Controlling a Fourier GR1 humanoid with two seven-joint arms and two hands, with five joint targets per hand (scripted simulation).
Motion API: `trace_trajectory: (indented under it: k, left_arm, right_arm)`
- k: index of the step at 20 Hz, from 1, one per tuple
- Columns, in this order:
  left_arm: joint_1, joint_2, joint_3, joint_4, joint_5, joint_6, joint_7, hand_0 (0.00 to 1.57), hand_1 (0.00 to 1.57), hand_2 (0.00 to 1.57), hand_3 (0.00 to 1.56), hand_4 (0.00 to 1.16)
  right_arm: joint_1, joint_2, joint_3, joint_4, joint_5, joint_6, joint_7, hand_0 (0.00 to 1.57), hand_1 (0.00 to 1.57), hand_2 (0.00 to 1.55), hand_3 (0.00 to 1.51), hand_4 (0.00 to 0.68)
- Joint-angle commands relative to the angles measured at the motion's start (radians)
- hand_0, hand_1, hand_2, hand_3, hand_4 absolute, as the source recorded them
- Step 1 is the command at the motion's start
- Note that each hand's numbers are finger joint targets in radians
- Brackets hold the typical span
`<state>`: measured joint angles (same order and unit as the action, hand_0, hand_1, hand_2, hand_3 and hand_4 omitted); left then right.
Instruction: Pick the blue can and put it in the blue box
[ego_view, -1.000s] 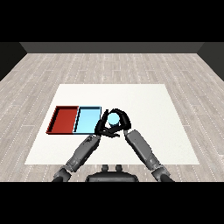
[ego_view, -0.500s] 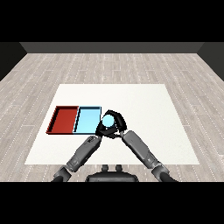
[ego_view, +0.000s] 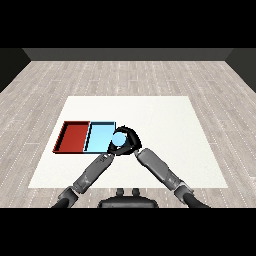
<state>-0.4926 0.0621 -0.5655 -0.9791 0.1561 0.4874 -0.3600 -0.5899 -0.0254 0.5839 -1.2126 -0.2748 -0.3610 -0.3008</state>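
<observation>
This is a bare test room set up for manipulation trials, not a home or kitchen. A plain white counter (ego_view: 150, 115) stands alone on a floor (ego_view: 125, 75) of pale grey wood-look planks, with a dark wall (ego_view: 128, 54) running behind it. The only furnishings on it are a red tray (ego_view: 73, 137) and a light blue tray (ego_view: 100, 136) lying side by side.

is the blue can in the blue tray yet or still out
Still out. The blue can is held in the right hand, whose fingers curl round it, at the light blue tray's right edge.
</observation>
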Motion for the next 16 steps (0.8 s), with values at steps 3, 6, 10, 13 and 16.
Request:
trace_trajectory:
  k: [3,6,10,13,16]
  left_arm:
    - [-0.003,-0.059,-0.036,-0.065,0.08,0.094,-0.013,0.0,0.0,0.07,0.0,0.71]
    - [0.037,-0.06,0.026,-0.094,0.019,0.07,0.004,1.01,1.01,1.04,0.9,0.7]
    - [-0.018,-0.06,-0.02,-0.031,0.135,0.086,-0.041,0.73,0.73,0.82,0.64,0.67]
    - [0.008,-0.06,0.024,-0.003,0.089,0.04,-0.065,0.63,0.63,0.73,0.51,0.66]
    - [-0.009,-0.06,0.056,-0.05,0.191,-0.027,-0.011,1.18,1.18,1.19,1.03,0.63]
  right_arm:
    - [-0.038,0.024,0.02,0.05,-0.047,0.003,-0.041,1.45,1.45,1.45,1.39,0.591]
    - [-0.026,0.024,0.034,0.046,-0.064,0.013,-0.055,1.44,1.44,1.45,1.4,0.611]
    - [-0.026,0.024,-0.032,0.068,-0.072,0.081,-0.072,1.44,1.44,1.45,1.39,0.6]
    - [-0.035,0.024,0.016,0.015,-0.072,0.022,-0.019,1.43,1.43,1.45,1.39,0.593]
    - [0.055,0.006,0.006,0.038,-0.048,0.058,-0.094,1.44,1.44,1.45,1.39,0.58]
